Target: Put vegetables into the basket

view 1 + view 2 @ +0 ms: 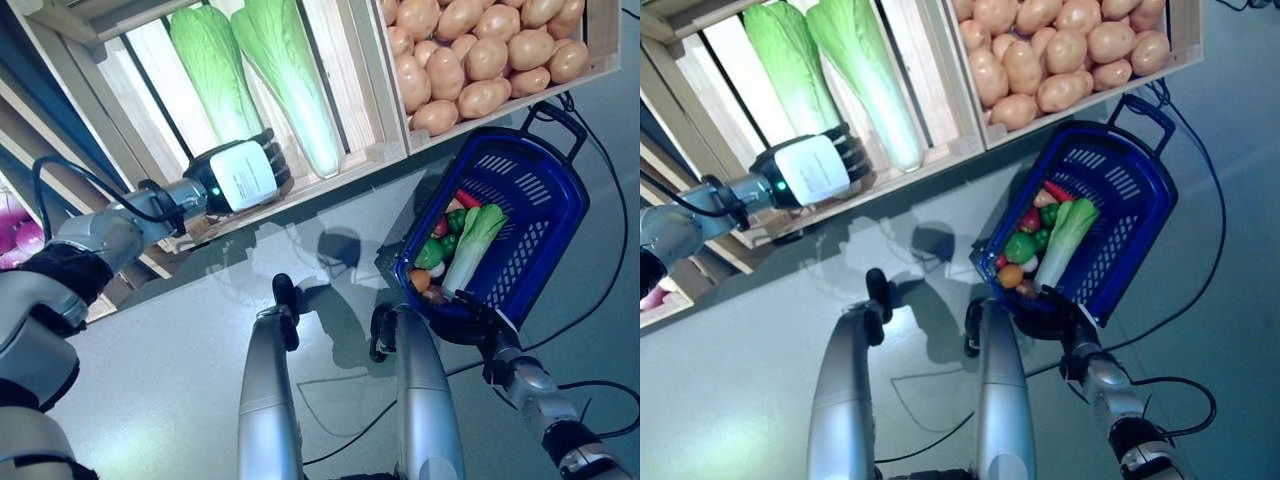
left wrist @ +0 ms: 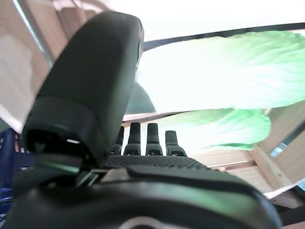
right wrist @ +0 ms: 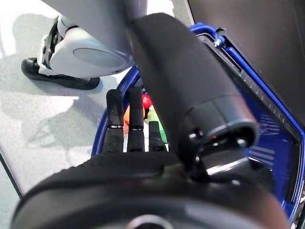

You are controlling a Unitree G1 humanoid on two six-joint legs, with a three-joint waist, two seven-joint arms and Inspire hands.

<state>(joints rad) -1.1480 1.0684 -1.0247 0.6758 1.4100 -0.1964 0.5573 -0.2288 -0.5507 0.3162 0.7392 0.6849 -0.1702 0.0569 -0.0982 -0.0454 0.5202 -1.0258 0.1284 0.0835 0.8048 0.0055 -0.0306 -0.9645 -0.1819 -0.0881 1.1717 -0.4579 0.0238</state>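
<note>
**Obs 1:** Left hand [image 1: 245, 172] sits at the front lip of the slatted wooden crate [image 1: 352, 95], white back plate up, fingers [image 2: 153, 138] straight and spread loosely. It holds nothing. Fingertips point past the stalk end of the nearer napa cabbage [image 1: 210, 70]; whether they touch it, I can't tell.

**Obs 2:** Second cabbage?

**Obs 1:** Second napa cabbage [image 1: 285, 75] lies just beside the first, toward 3 o'clock, base at the crate's front edge. Further toward 3 o'clock, past a wooden divider, a crate of potatoes [image 1: 480, 55].

**Obs 2:** Right hand?

**Obs 1:** Right hand [image 3: 128, 126] is at the near end of the blue basket [image 1: 545, 195], low at 5 o'clock in the head views. Its fingers reach over the rim; the hand is open.

**Obs 2:** Basket contents?

**Obs 1:** A leafy green with white stalk [image 1: 470, 248], a green pepper [image 1: 432, 252], something red [image 1: 466, 198] and something orange [image 1: 420, 279]. Basket handle [image 1: 560, 118] is at the far end.
</note>
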